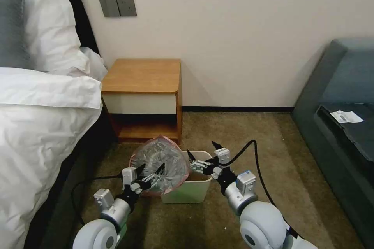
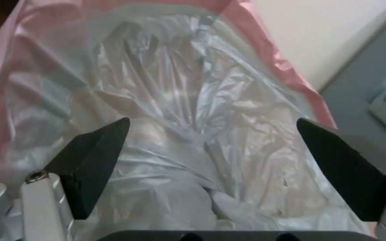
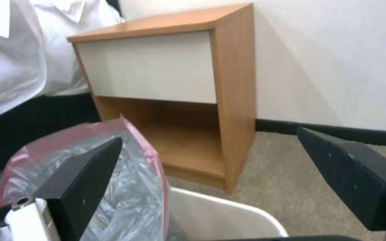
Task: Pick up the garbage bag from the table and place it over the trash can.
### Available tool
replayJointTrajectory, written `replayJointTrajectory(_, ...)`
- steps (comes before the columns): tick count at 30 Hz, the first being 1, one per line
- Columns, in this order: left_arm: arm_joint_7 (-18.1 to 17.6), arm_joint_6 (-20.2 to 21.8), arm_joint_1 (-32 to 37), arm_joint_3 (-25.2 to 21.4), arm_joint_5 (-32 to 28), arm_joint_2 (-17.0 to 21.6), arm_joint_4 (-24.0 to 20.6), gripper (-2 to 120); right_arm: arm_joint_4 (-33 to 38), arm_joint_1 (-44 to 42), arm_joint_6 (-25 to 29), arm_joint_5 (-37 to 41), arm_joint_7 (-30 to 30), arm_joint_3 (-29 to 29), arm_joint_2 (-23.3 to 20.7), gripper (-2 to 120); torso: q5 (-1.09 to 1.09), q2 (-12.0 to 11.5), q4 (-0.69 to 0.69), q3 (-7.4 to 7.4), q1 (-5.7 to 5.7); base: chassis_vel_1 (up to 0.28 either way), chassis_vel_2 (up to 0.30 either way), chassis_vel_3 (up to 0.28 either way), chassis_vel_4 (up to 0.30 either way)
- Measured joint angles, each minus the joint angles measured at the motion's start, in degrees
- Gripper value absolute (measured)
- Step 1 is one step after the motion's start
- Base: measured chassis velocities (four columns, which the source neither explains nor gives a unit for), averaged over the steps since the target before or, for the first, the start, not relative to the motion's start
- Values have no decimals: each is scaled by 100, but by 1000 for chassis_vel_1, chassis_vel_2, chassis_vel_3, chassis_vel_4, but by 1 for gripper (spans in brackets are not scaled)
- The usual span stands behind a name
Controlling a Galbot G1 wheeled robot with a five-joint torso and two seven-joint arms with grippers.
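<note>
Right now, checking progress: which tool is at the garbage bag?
The left tool, open, sits against the garbage bag; the right tool hovers open over the trash can.

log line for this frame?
garbage bag: on trash can left rim, not over it | left end effector: open at bag | right end effector: open above can

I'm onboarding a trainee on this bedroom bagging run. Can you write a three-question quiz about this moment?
1. True or false: the garbage bag lies on the table.
2. Which tool sits against the bag? A) left tool B) right tool
3. Fill in: the bag covers the trash can on the robot's ___ side, leaving the other side of the rim bare.

Key
1. False: it is down at the can, and the tabletop is bare.
2. A; both tools are open.
3. left
</note>
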Motion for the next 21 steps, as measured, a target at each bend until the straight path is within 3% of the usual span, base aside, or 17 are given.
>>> replayJointTrajectory(9, -226, 296, -351, 91, 122, -54, 306, 93, 292, -293, 144, -30, -11, 254, 21, 100, 0, 0, 0, 0, 0, 0, 0, 0, 0)
replayJointTrajectory(21, -429, 1006, -710, 239, 41, -35, 494, 93, 373, -408, 236, -101, 45, 285, 95, 100, 0, 0, 0, 0, 0, 0, 0, 0, 0)
